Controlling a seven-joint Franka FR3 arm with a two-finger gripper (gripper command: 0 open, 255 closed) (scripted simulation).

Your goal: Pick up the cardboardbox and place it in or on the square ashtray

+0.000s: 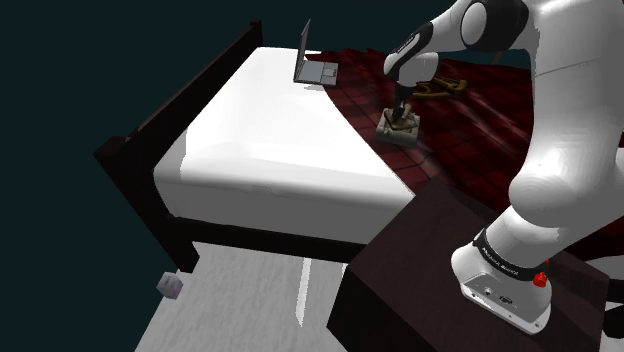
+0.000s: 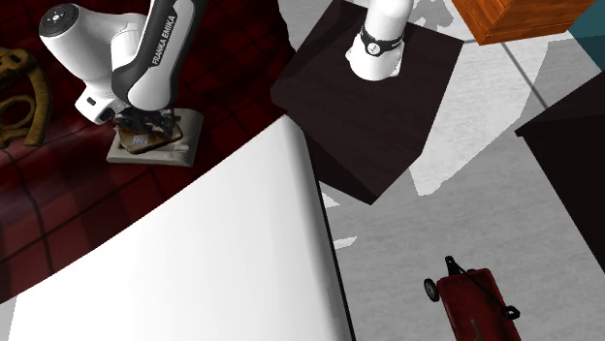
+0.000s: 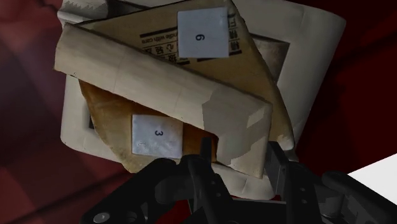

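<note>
A tan cardboard box (image 3: 159,70) with white number labels lies tilted across a white square ashtray (image 3: 312,57) on a dark red plaid cover. My gripper (image 3: 240,159) is right above it, and its black fingers (image 3: 205,159) clasp the box's pale flap corner between them. In the shoulder view the gripper (image 1: 400,108) reaches down onto the box and the ashtray (image 1: 398,132) beside the white mattress. In the second exterior view the ashtray (image 2: 192,131) carries the box (image 2: 143,142) under the gripper (image 2: 145,124).
A white mattress (image 1: 270,130) on a dark bed frame carries an open laptop (image 1: 318,70). A brown curved object (image 1: 442,88) lies on the red cover beyond the ashtray. The dark stand (image 1: 430,270) is at the front, and a red cart (image 2: 475,300) is on the floor.
</note>
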